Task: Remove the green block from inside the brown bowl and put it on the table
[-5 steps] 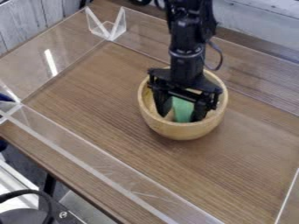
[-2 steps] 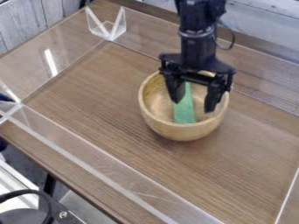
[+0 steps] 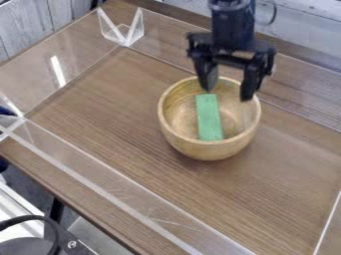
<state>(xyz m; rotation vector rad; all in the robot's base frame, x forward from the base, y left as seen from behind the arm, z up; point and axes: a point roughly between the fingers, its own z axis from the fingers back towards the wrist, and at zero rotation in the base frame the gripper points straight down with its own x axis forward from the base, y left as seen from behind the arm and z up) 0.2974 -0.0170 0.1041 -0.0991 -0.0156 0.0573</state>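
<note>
The green block lies flat inside the brown bowl, which rests on the table right of centre. My gripper hangs above the bowl's far rim, pointing straight down. Its two dark fingers stand wide apart with nothing between them, so it is open. The block is fully in view and nothing touches it.
Clear acrylic walls edge the table along the left and front sides. A small clear angled bracket stands at the back left corner. Bare wood spreads to the left of the bowl and in front of it.
The gripper has risen out of the bowl and drifted toward the far rim, still open. The green block stays lying in the bowl.
</note>
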